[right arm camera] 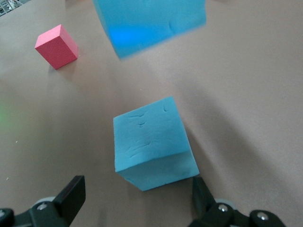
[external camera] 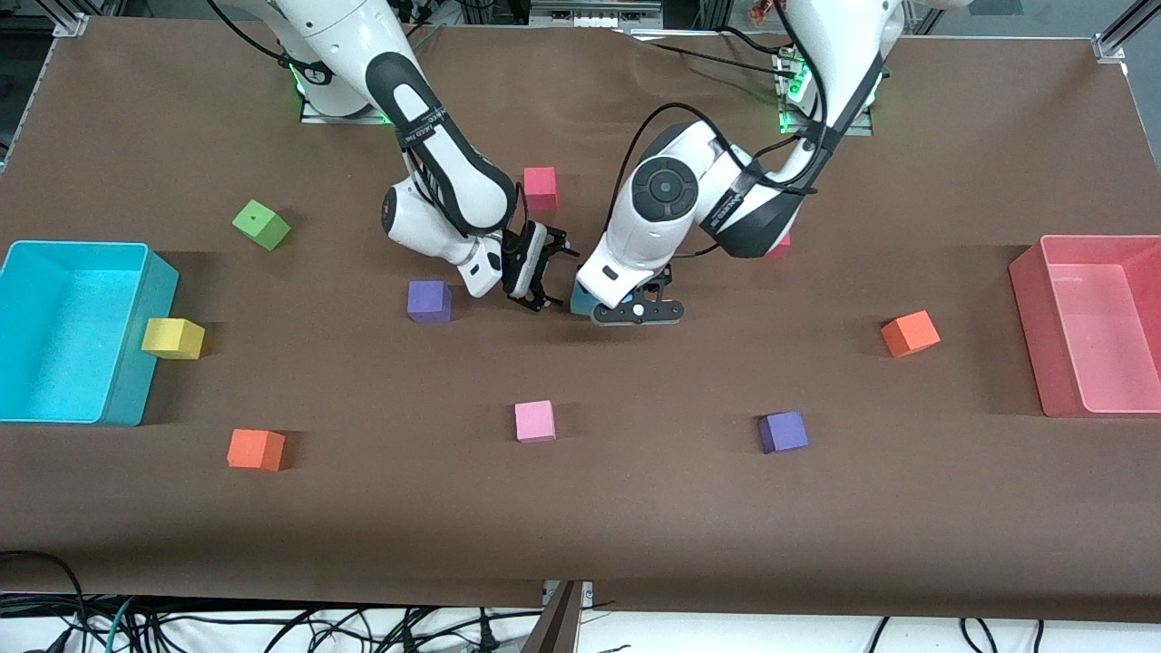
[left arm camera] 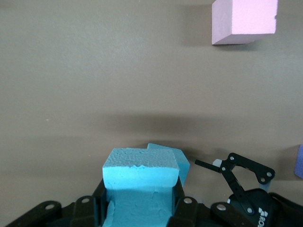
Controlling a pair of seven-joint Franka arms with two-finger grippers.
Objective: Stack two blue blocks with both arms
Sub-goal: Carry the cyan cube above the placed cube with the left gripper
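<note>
Blue foam fills the clenched left pincer (left arm camera: 142, 208), which holds one blue block (left arm camera: 141, 182) just above the second blue block (right arm camera: 152, 142) resting on the brown table (external camera: 580, 508) at frame centre; the right pincer (external camera: 537, 269) hovers beside them, released and empty. Judging from the offset, release could leave the held block tipping off. Only the right wrist view shows the lower block whole; the front view hides it under the left arm.

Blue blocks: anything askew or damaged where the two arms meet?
The held blue block, shut in the left tool, hangs over the lower blue block, corners turned out of line. Its top face looks rough. The right tool waits open beside them.
</note>
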